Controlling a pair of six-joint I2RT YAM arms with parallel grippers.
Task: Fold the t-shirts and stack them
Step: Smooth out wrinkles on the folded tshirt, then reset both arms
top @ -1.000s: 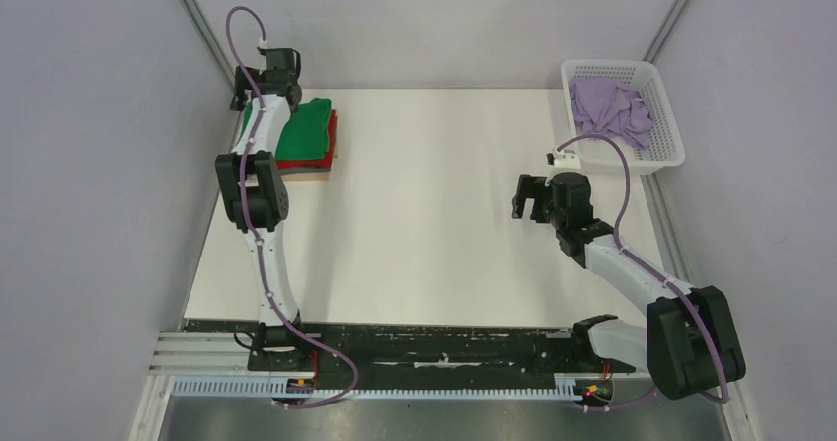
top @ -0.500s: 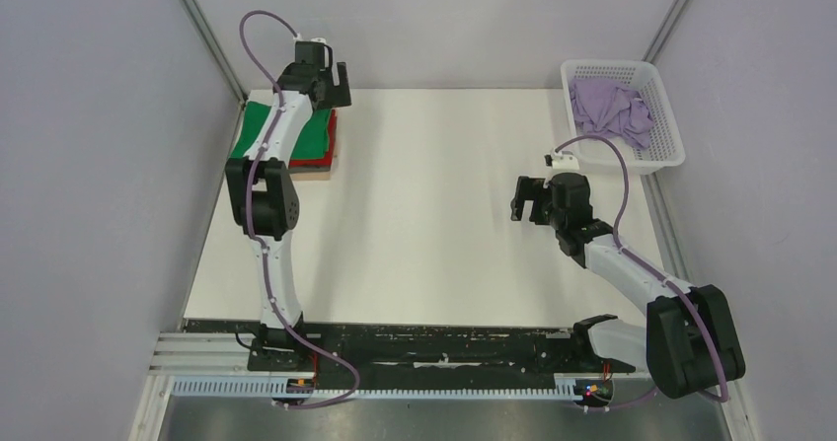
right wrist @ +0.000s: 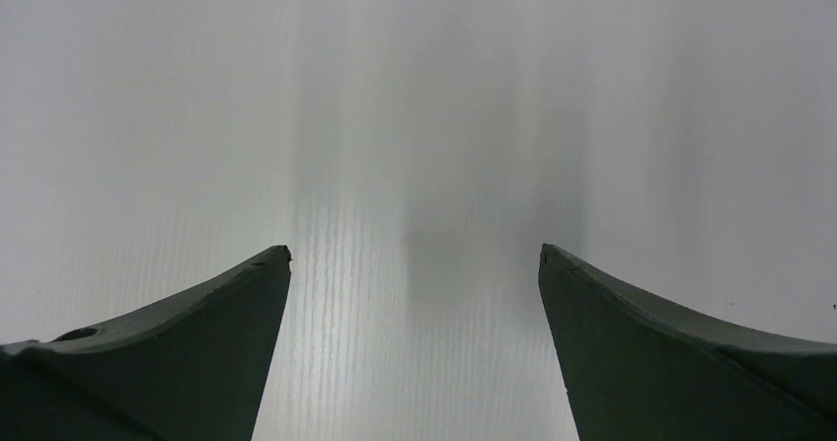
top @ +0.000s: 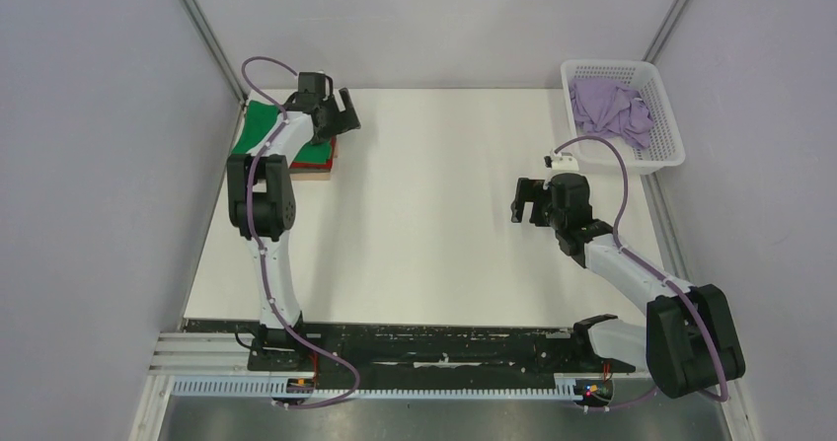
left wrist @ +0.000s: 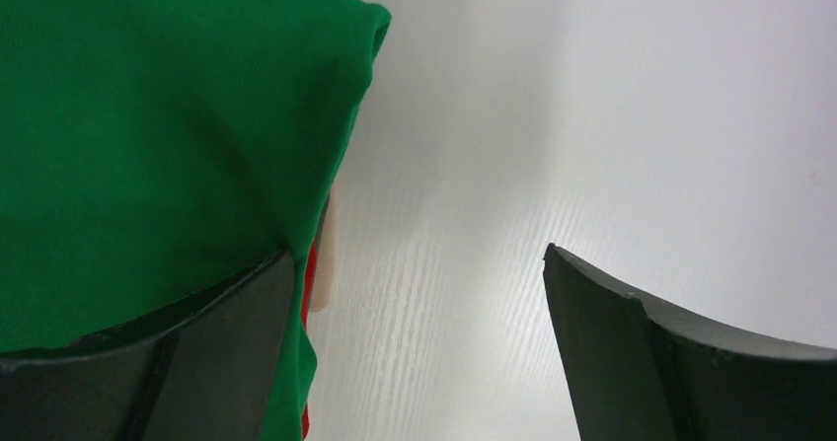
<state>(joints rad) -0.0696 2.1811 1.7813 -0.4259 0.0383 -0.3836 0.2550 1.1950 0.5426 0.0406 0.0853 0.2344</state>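
Green on top: the bright green, neatly folded fabric t-shirt (top: 259, 125) lies flat in the far-left corner of the white table (top: 434, 224). It sits on a folded red fabric t-shirt (top: 314, 161), which shows only as a thin edge along the near and right sides. A pale tan slab (top: 312, 172) peeks out from under the pile.

Over to the left gripper (top: 345, 113). It hangs above the right edge of that pile with its black jaws spread wide and nothing between them. The left wrist camera confirms it. One finger (left wrist: 197, 352) is over the green cloth, the other (left wrist: 671, 362) is over bare table, and the gap is empty.

Across the table, the right gripper (top: 523, 196) hovers right of centre, well apart from any shirt. Its jaws are spread wide too. From its own wrist camera, both dark fingertips frame nothing but white tabletop, and the claw holds nothing.

In the far-right corner stands the white plastic lattice basket (top: 617, 64). The pale lilac fabric t-shirt (top: 610, 106) lies crumpled inside it, unfolded and bunched toward the far-left part of the basket.
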